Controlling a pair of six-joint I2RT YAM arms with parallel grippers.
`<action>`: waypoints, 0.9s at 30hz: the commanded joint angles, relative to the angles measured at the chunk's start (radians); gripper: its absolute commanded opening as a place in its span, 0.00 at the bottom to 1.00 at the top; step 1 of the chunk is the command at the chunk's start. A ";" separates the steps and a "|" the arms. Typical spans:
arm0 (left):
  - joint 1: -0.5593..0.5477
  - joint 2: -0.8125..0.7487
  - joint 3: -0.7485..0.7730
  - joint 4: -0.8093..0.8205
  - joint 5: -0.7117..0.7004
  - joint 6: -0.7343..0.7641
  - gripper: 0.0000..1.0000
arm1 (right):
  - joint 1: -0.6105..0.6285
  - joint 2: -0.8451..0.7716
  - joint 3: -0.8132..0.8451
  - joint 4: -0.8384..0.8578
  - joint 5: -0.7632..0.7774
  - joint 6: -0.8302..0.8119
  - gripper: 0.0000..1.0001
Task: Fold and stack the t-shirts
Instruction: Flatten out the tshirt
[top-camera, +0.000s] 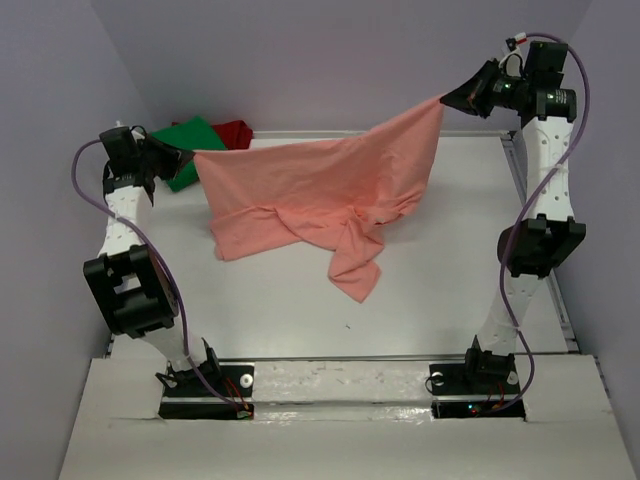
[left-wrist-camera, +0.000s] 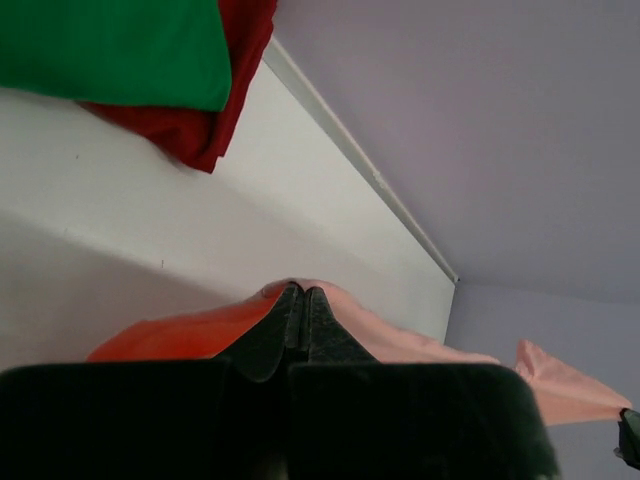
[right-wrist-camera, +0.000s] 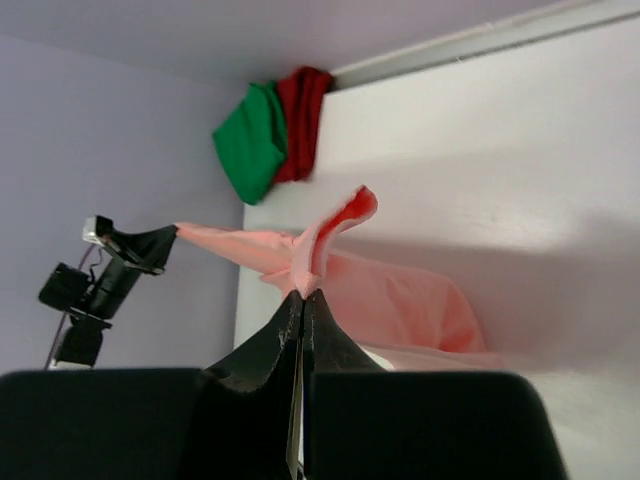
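The white table (top-camera: 450, 290) shows plenty of bare surface at the front. Strung above its far half is the salmon-pink t-shirt (top-camera: 320, 190), stretched like a banner between the two arms. Its lower part is bunched and draping onto the tabletop, with one loose end trailing toward the near side. There's no fold in it yet, so I'd judge this as the spreading-out step, early in the job.

Over in the far left corner, the green t-shirt (top-camera: 185, 140) overlaps the dark red t-shirt (top-camera: 235, 132). Whether those two are properly folded, I can't tell from here.

The left gripper (top-camera: 188, 157) is pinched tight on the pink shirt's left edge, and the right gripper (top-camera: 447, 97) is clamped on the opposite corner at the far right.

For room, the near half is wide open for laying the shirt flat. The back is tight: the right gripper sits close to the rear wall (top-camera: 330, 60), and the left one is just beside the green shirt, so a swing that way could snag the pile.
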 joint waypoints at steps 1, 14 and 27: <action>-0.005 0.000 0.072 -0.017 -0.010 -0.007 0.00 | -0.037 0.089 0.123 0.191 -0.163 0.172 0.00; -0.023 -0.156 -0.066 0.387 -0.048 -0.260 0.00 | -0.037 -0.092 -0.195 0.520 -0.267 0.245 0.00; -0.060 -0.310 0.071 0.543 -0.038 -0.368 0.00 | -0.037 -0.223 -0.476 1.779 -0.375 1.124 0.00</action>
